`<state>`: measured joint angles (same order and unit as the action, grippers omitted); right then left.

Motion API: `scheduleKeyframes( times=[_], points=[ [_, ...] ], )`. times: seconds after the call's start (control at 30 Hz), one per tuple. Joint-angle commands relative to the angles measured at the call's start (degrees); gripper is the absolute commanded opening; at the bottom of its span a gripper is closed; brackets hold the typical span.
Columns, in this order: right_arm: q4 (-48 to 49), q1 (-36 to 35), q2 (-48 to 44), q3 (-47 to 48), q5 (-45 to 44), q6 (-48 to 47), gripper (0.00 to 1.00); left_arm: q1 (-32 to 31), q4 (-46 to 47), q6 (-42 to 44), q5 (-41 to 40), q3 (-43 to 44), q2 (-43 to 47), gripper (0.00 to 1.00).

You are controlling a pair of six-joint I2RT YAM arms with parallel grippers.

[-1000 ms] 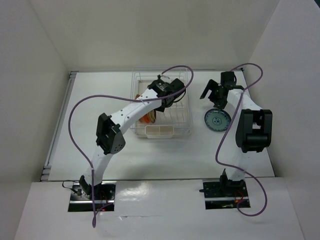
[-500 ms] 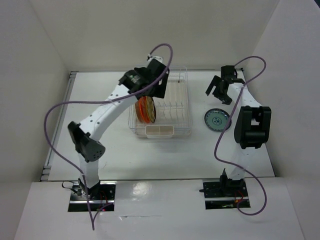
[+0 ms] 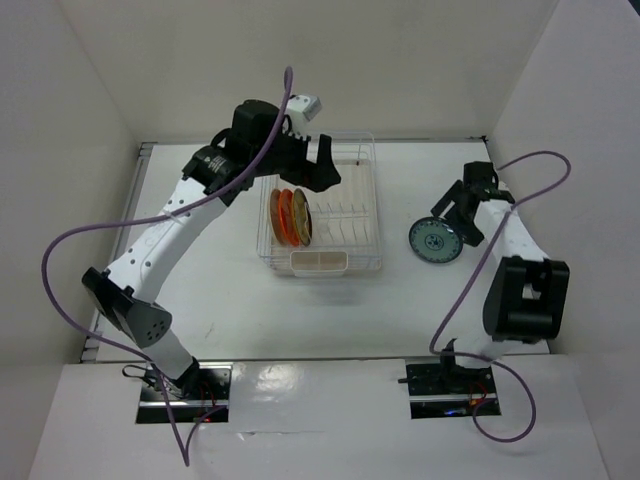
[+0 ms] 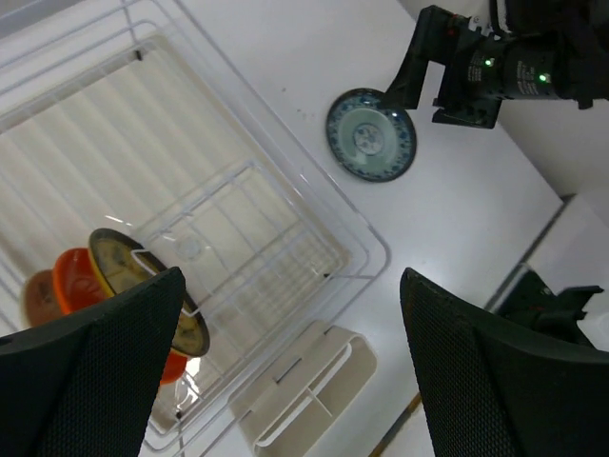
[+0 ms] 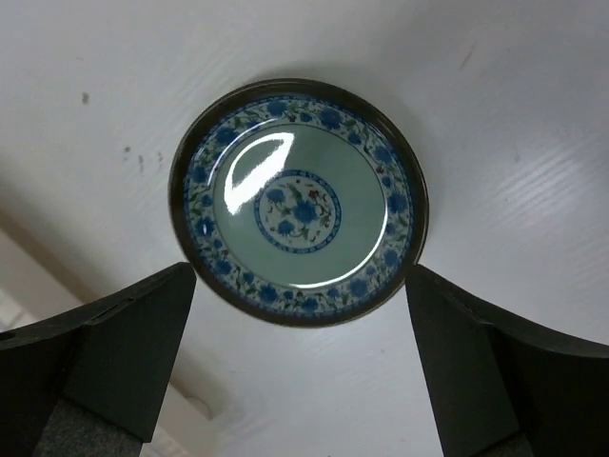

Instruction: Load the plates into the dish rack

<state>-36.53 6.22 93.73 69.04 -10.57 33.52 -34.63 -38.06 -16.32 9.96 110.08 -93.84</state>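
The white wire dish rack (image 3: 345,215) holds three plates upright at its left: a reddish-brown plate (image 3: 277,214), an orange plate (image 3: 289,216) and a yellow-brown plate (image 3: 302,218). The left wrist view shows the yellow plate (image 4: 143,286), the orange plate (image 4: 76,278) and the rack (image 4: 285,219). My left gripper (image 3: 322,172) (image 4: 295,381) is open and empty, raised above the rack. The white plate with the blue-green pattern (image 3: 433,241) (image 5: 298,203) lies flat on the table right of the rack. My right gripper (image 3: 453,220) (image 5: 304,381) is open just above it.
The beige holder (image 3: 319,262) (image 4: 304,390) hangs on the rack's near end. White walls close in the table on the left, the back and the right. The right arm's elbow (image 3: 525,300) stands near the right wall.
My left gripper has lifted out of the rack and drawn up, empty. My right gripper has moved from the far side towards me, down over the blue-green plate.
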Motion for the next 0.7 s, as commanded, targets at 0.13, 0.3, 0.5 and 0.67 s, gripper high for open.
scheduleKeyframes(
  times=[0.13, 0.3, 0.5, 0.67],
  points=[
    [3.41, 1.78, -17.26, -13.04, 5.2, 9.63, 0.96, 6.68, 9.57, -2.93, 22.01, -5.13, 2.78, 0.99],
    [2.85, 1.78, -21.47, -20.22, 4.23, 13.93, 0.96, 9.23, 10.11, -3.63, 25.72, -7.95, 4.02, 0.99],
    [20.51, 1.78, -30.88, -35.79, 13.02, 14.99, 0.95, 11.6, 10.03, -3.63, 27.39, -10.06, 5.86, 0.99],
    [21.85, 1.78, -29.49, -35.81, 10.74, 14.21, 0.94, 13.36, 9.5, -3.11, 27.92, -11.73, 7.01, 0.99]
  ],
)
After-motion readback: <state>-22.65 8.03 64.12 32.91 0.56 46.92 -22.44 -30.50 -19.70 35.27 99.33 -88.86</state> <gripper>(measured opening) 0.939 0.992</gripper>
